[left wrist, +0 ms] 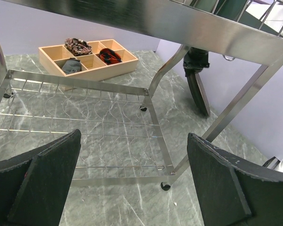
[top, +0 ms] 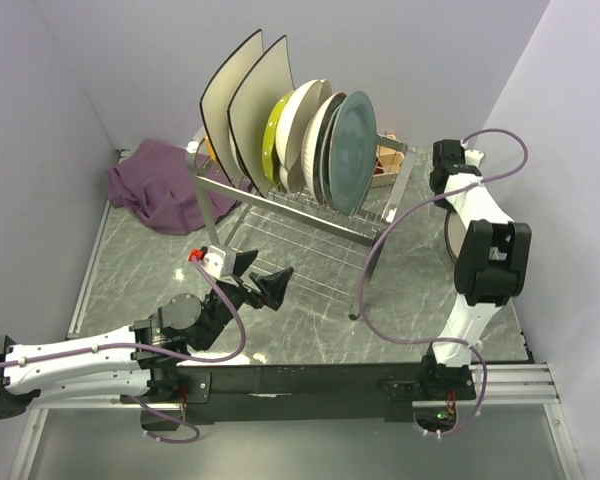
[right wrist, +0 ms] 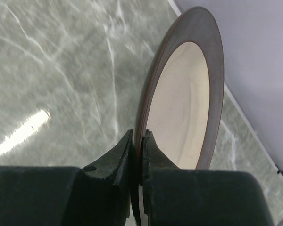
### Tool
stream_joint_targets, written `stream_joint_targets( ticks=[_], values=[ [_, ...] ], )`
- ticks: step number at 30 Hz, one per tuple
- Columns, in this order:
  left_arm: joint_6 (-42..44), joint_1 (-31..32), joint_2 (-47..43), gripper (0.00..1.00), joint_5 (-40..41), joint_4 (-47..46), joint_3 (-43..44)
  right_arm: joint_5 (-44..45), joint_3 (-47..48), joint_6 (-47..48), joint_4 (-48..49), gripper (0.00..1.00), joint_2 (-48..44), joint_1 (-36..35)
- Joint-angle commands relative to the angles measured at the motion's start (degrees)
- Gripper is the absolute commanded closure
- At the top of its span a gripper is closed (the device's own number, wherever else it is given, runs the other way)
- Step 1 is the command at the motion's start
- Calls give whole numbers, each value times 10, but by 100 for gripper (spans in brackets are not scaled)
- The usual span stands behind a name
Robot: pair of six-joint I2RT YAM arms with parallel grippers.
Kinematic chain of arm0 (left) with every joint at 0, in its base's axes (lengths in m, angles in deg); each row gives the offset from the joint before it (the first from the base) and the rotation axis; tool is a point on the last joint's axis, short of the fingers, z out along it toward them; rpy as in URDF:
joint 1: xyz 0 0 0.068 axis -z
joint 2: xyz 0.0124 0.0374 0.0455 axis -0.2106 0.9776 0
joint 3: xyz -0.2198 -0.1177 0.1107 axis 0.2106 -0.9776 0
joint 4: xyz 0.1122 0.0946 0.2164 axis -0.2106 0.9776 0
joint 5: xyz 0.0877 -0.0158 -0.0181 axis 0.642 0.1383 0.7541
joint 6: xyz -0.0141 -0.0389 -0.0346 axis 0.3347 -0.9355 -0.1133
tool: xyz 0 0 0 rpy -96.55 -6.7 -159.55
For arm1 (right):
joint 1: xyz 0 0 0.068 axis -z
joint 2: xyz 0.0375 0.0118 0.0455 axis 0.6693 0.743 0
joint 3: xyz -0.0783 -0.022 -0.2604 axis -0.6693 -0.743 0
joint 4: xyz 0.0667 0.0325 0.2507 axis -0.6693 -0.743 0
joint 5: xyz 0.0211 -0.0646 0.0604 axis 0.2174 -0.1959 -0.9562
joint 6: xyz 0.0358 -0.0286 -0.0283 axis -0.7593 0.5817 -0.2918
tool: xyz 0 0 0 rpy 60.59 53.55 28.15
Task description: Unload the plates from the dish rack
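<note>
The dish rack [top: 310,208] stands at the back middle of the table. It holds two large cream square plates [top: 242,105], a yellow-green plate [top: 273,140], two cream round plates [top: 302,135] and a teal-grey plate [top: 352,150], all on edge. My right gripper [right wrist: 137,136] is shut on the rim of a brown-rimmed plate [right wrist: 184,103] with a cream centre. It holds that plate upright to the right of the rack [left wrist: 179,23], low over the table, where it shows edge-on [left wrist: 198,92]. My left gripper [top: 265,272] is open and empty in front of the rack's lower shelf [left wrist: 133,135].
A purple cloth [top: 155,185] lies at the back left. A wooden compartment box [left wrist: 89,59] with small items sits behind the rack at the right [top: 388,160]. Walls close in on the left, back and right. The rack's wire lower shelf [left wrist: 85,117] lies ahead of my left fingers.
</note>
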Motion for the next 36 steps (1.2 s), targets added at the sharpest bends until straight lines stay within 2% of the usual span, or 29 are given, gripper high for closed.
stream_joint_targets(
  ticks=[1,6,13,25,31,36],
  values=[
    [7,3,-2,0,10,-21,0,-78,64,-51,69,100,61,1],
    [5,3,-4,1,6,-16,3,-79,148,-58,35,100,144,2],
    [6,3,-16,0,6,-15,0,-118,215,-54,33,98,198,4],
    [7,3,-14,1,2,-14,2,-190,270,-62,41,83,258,3],
    [9,3,-14,1,4,-15,1,-245,260,-51,69,74,250,4],
    [11,3,-15,1,11,-14,-1,-316,339,-22,26,70,303,4]
  ],
)
